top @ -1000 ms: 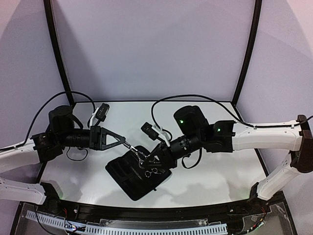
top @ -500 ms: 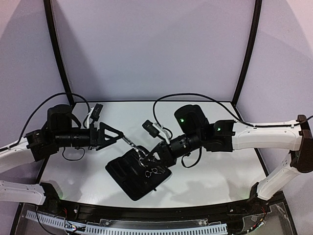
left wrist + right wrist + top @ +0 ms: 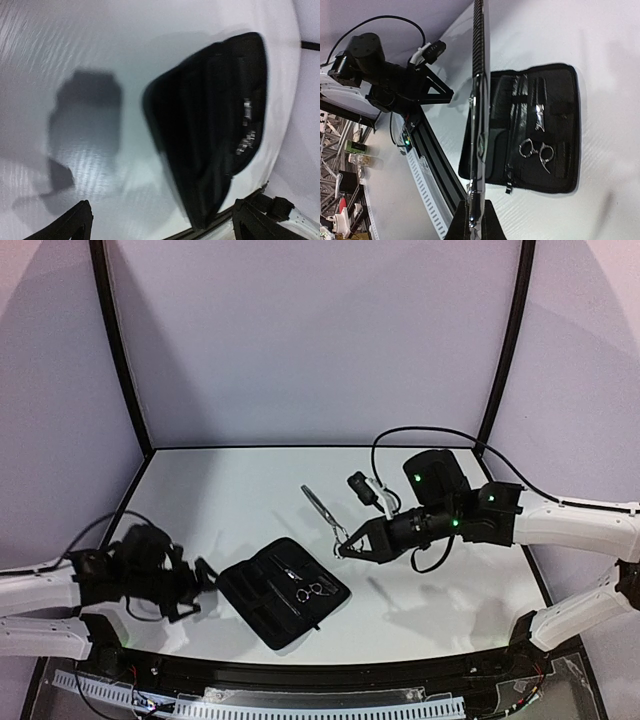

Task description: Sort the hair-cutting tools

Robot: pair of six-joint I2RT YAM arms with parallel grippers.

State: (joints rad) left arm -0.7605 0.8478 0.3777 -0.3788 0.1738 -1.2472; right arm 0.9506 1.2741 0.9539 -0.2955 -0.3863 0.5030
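Scissors: lifted pair (image 3: pixel 322 508) in your right gripper (image 3: pixel 345 548), second pair (image 3: pixel 318 588) in the case (image 3: pixel 250 598)

Nearest you, your left gripper (image 3: pixel 203 577) sits low over the smooth white table (image 3: pixel 240 490), its black fingers spread wide and holding nothing. Just beside it the flat black case lies unzipped and folded open. The second pair, silver with ring handles, rests in its fabric lining. Farther out, your right gripper is pinched tight on the lifted pair, thin bright steel held above the table and pointing toward the back wall.
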